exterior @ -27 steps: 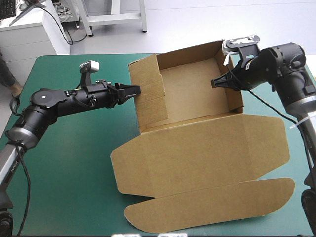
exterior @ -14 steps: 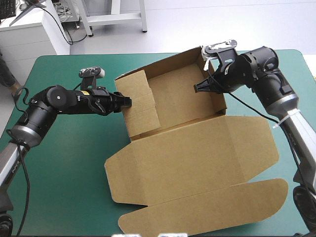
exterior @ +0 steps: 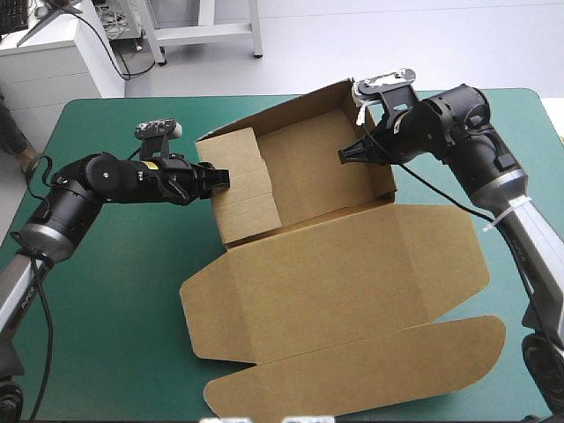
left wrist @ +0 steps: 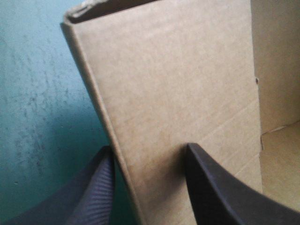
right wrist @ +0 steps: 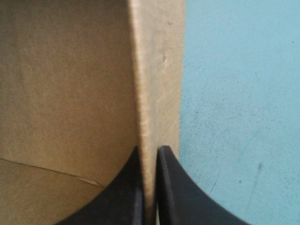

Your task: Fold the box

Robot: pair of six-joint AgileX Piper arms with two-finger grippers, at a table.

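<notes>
Box [exterior: 335,273] is held above the teal-green cover [exterior: 115,291], walls up, lid flat toward the near edge. The wrist views show us the grips: left gripper [left wrist: 149,149] pinches the thick left wall, and right gripper [right wrist: 150,149], nearly closed, clamps the right wall.

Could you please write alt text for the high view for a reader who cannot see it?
A brown box is held above a teal-green table, walls raised at the far end, lid lying flat toward the near edge. The left gripper pinches its left wall, the right gripper its right wall.
</notes>
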